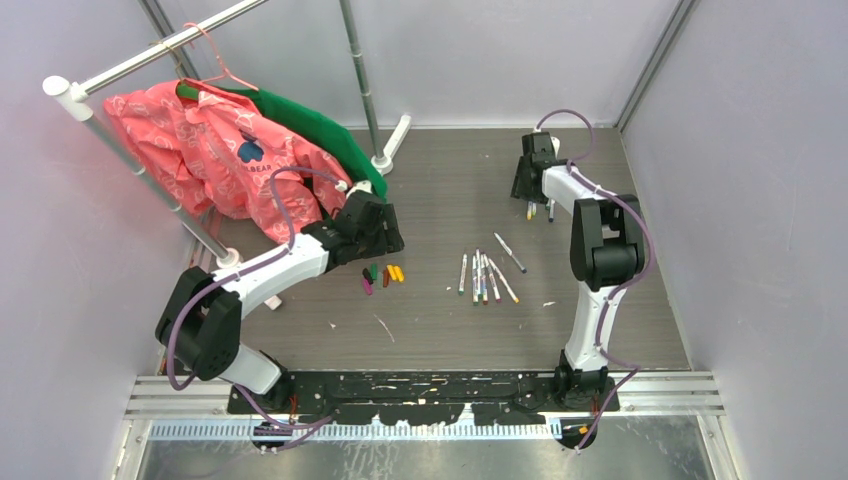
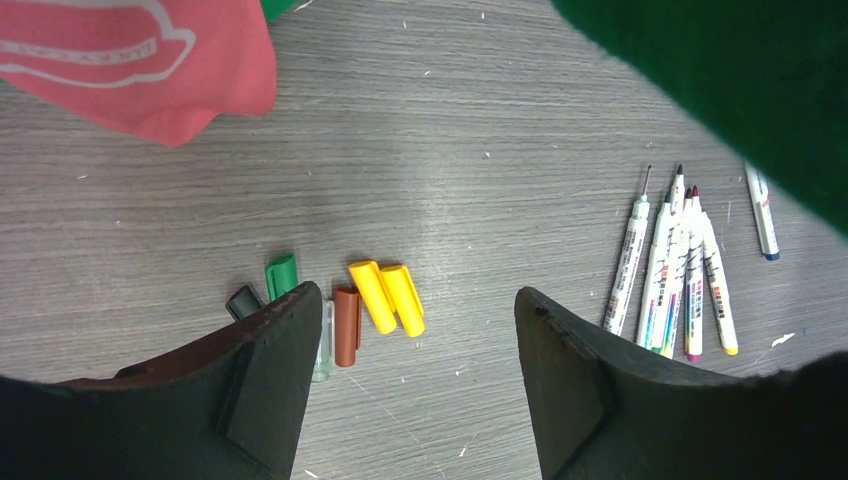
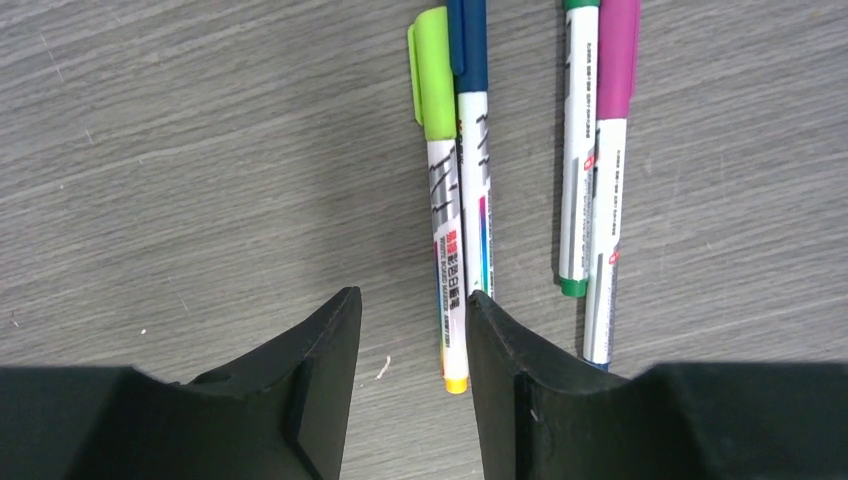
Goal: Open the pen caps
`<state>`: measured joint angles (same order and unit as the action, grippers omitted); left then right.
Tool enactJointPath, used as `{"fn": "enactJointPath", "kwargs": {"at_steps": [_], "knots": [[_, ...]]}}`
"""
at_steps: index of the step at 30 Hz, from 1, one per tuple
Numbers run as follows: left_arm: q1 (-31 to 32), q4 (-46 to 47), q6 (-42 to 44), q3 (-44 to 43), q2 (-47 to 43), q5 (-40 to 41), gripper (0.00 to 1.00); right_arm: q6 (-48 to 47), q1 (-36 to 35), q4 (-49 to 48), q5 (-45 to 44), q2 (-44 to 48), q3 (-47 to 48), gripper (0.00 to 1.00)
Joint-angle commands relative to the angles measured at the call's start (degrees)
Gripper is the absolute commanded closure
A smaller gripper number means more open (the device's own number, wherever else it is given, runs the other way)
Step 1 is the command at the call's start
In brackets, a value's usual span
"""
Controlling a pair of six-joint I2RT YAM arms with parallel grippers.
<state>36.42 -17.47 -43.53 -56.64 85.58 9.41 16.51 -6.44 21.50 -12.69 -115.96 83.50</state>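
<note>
The left fingers (image 2: 270, 380) are hovering spread above loose caps (image 2: 385, 298) left of the middle of the bench (image 2: 450, 120), hiding part of one pale cap. The right fingers (image 3: 300, 390) are hanging spread over four capped pens (image 3: 447, 250) toward the far right corner, with some tops cut off.

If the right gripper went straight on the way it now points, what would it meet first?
Most likely the white pen with the lime-green plastic cap: its yellow-tipped end lies between the open jaws of the right gripper. Its height above the grey wood-grain table is unclear.
</note>
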Motion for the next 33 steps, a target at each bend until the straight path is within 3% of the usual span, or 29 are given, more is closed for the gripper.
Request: {"fn": "enactJointPath", "kwargs": {"at_steps": [1, 18, 27, 33], "knots": [[0.31, 2.52, -0.59, 0.26, -2.15, 0.35, 0.29, -0.87, -0.15, -0.26, 0.93, -1.09, 3.2, 0.52], [0.24, 2.71, -0.59, 0.2, -1.52, 0.26, 0.29, -0.79, -0.04, 2.83, 1.45, -4.86, 6.19, 0.54], [0.23, 2.62, -0.68, 0.42, -2.24, 0.35, 0.29, 1.05, 0.13, 7.94, 1.09, -6.71, 7.33, 0.73], [0.26, 1.8, -0.92, 0.79, -3.81, 0.26, 0.27, 1.44, 0.21, 8.28, 1.83, -5.38, 5.76, 0.95]]}}
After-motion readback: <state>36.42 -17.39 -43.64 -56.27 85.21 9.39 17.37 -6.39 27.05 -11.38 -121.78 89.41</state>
